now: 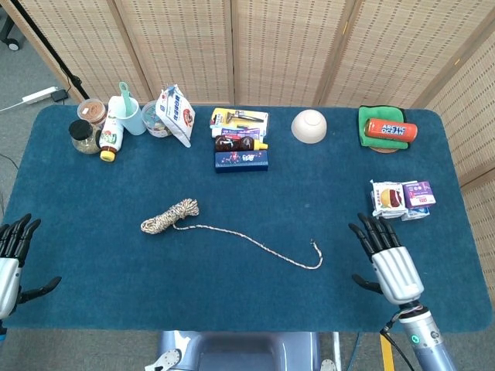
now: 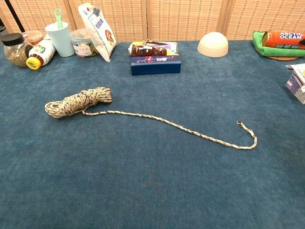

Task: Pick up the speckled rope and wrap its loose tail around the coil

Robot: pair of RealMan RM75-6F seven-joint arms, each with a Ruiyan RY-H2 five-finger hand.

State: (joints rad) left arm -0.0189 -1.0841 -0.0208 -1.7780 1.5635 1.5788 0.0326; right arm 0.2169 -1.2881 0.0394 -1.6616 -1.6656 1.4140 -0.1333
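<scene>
While both hands hover well above the near part of the blue table (image 1: 247, 301), neither one touches anything. In the head view the right hand (image 1: 387, 259) hovers over the near right part of the table with its back turned up, its dark fingers (image 1: 371, 232) spread apart and pointing away from the robot, thumb out to the side; it holds nothing. The left hand (image 1: 9, 263) shows only partly at the near left corner, at the table's edge, fingers likewise apart and pointing away, thumb stuck out sideways, also holding nothing. Neither hand appears in the chest view.

The speckled rope (image 1: 232, 232) lies flat on the table, left of centre and well apart from both hands. Its coil (image 1: 169, 216) is a short, tight bundle whose long axis runs on a slant, the left end nearer the robot and the right end farther away. From the coil's near side the loose tail (image 1: 255, 241) trails off to the right and toward the robot in a gentle curve, ending in a small hook that bends back up. In the chest view the coil (image 2: 78, 101) sits at the left and the tail (image 2: 181, 128) stretches rightward across the middle.

Along the far edge stand jars and a cup (image 1: 131, 116), a snack bag (image 1: 175, 114), a blue box (image 1: 241, 160), an upturned bowl (image 1: 308, 126) and a green cloth (image 1: 383, 124) with an orange can on it. A few small packets (image 1: 402, 197) lie beyond the right hand.
</scene>
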